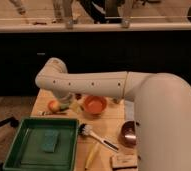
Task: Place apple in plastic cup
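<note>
apple (53, 106): lies just left of the gripper, apparently not held
gripper (65, 102): well above the table between apple and orange bowl (95, 105), jaws wide, empty
plastic cup: not visible

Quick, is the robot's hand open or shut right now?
Gripper: open, holding nothing, well above the table near the apple.

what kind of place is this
Probably a kitchen-style test area: a wooden table holds a green tray with a sponge, a dish brush and an orange bowl, a dark counter behind. The gripper is partly visible below the arm, near the apple.
</note>
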Controlling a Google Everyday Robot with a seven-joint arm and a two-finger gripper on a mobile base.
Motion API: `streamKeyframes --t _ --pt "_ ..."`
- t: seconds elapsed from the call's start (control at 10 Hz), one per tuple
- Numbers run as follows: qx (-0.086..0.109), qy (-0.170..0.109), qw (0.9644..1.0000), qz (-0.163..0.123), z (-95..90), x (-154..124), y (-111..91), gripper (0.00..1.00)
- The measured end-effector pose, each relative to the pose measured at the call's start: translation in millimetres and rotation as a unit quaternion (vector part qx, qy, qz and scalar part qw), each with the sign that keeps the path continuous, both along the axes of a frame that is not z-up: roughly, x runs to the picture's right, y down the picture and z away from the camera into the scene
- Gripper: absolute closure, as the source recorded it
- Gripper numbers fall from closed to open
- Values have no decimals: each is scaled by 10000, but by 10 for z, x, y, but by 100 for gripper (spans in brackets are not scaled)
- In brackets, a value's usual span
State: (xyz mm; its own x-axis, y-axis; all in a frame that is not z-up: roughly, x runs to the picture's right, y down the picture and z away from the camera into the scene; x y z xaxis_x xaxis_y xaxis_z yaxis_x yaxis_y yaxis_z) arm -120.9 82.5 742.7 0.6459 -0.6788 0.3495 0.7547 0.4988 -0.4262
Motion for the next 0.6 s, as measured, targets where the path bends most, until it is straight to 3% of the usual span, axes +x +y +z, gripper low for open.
streamKeyframes --t 0.6 --pt "-3 -87 10000 -25 7 -18 -9 20"
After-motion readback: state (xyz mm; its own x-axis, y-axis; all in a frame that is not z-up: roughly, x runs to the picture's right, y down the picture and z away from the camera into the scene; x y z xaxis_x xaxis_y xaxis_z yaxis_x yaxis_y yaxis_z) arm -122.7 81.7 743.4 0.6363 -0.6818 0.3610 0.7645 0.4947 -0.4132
